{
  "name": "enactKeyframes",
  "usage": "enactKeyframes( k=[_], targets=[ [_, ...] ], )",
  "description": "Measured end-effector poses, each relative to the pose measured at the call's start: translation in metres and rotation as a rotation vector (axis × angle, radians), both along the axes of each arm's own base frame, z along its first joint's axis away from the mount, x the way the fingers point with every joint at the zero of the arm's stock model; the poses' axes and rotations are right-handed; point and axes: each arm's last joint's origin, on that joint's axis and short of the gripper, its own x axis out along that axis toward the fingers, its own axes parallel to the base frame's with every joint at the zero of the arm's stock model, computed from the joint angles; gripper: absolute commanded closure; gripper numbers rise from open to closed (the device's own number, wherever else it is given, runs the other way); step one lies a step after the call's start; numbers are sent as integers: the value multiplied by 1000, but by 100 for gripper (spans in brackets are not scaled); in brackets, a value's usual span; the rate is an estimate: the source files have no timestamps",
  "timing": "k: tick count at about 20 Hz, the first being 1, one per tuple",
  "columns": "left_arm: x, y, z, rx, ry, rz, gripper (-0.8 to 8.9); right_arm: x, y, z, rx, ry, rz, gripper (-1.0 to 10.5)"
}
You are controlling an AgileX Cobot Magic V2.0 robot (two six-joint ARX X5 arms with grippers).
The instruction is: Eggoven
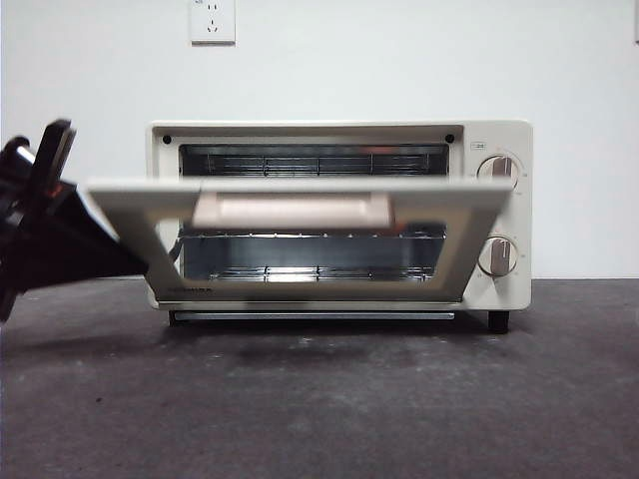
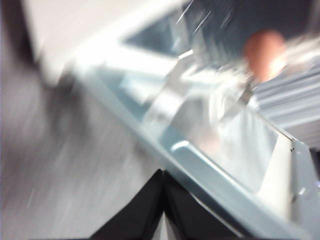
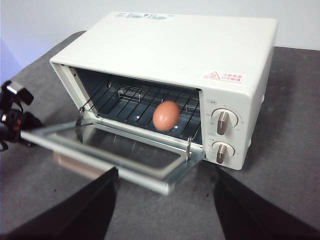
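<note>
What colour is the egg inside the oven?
Reddish-brown egg, clearest in the right wrist view.

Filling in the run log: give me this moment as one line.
egg: on rack inside toaster oven | oven door: partly open | left gripper: shut, at door's edge | right gripper: open, back from oven

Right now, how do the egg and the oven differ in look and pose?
Colour: the egg is reddish-brown, the oven cream.
Shape: the egg is rounded, the oven boxy.
Size: the egg is small enough to sit inside the oven.
Pose: the egg rests in the oven, apparently on its rack; the oven stands on the table, door down, with the left gripper at the door's edge. The right gripper waits, open.
Both look smooth.
</note>
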Motion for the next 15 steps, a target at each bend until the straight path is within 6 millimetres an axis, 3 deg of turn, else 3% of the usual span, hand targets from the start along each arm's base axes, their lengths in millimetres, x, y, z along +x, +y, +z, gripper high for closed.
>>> enactKeyframes(
  k=[6, 12, 15],
  targets=[
    [15, 2, 31, -109, -211, 134, 807, 0, 0, -1, -4, 10, -1, 652],
    [14, 1, 36, -143, -173, 148, 806, 0, 0, -2, -8, 17, -1, 652],
    [8, -3, 49, -143, -191, 146, 806, 0, 0, -2, -9, 18, -1, 652]
  ],
)
